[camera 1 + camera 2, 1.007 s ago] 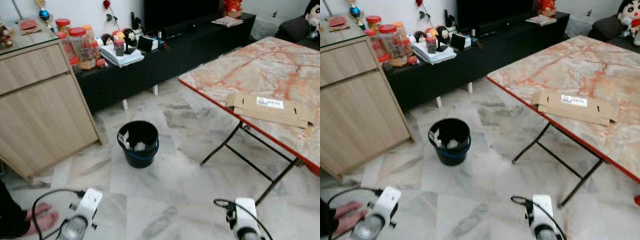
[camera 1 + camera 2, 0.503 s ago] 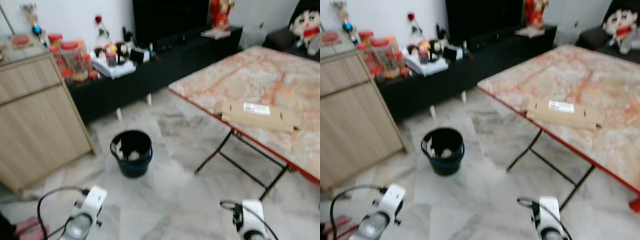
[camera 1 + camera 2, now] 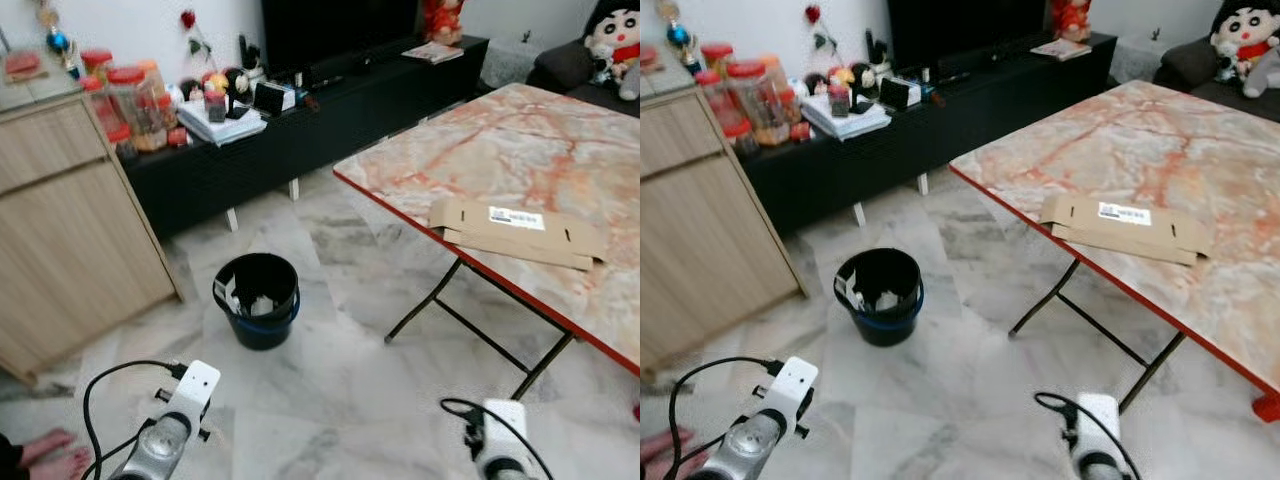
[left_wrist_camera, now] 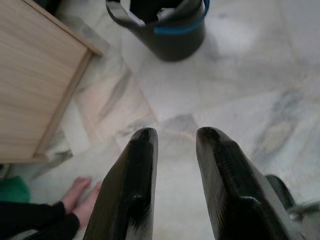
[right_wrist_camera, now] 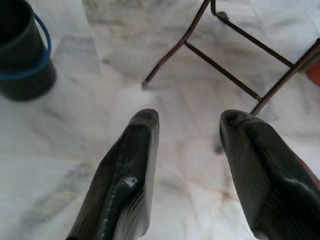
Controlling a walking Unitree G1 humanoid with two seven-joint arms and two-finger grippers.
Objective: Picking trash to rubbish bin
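A flattened brown cardboard box (image 3: 516,232) is lying near the red edge of the marble-patterned folding table (image 3: 480,140), well apart from the black round bin with a blue band (image 3: 256,299) on the marble floor. The left gripper (image 4: 174,137) and right gripper (image 5: 189,117) are being held high over the floor, each with its fingers parted and empty, the right more widely.

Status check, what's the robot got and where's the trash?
Left pincer and right pincer open, empty, high over floor. Cardboard flat on table. Bin on floor ahead.
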